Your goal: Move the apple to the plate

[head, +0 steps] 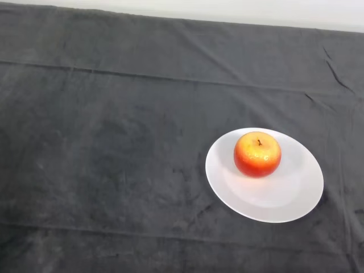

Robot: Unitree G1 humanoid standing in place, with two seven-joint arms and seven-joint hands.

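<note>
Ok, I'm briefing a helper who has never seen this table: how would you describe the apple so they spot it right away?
Look over the dark cloth covering the table to its right side, where a round white plate lies. The apple sits on the plate, toward its upper left part, stem up. It is the only coloured thing there: red-orange with a yellow top.

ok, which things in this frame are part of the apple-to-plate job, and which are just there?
Part of the job:
- red-orange apple with a short stem, already sitting upright on the plate, toward its far-left part
- round white plate, on the table's right side

Just there:
- dark grey cloth covering the table
- pale wall strip along the top edge
</note>
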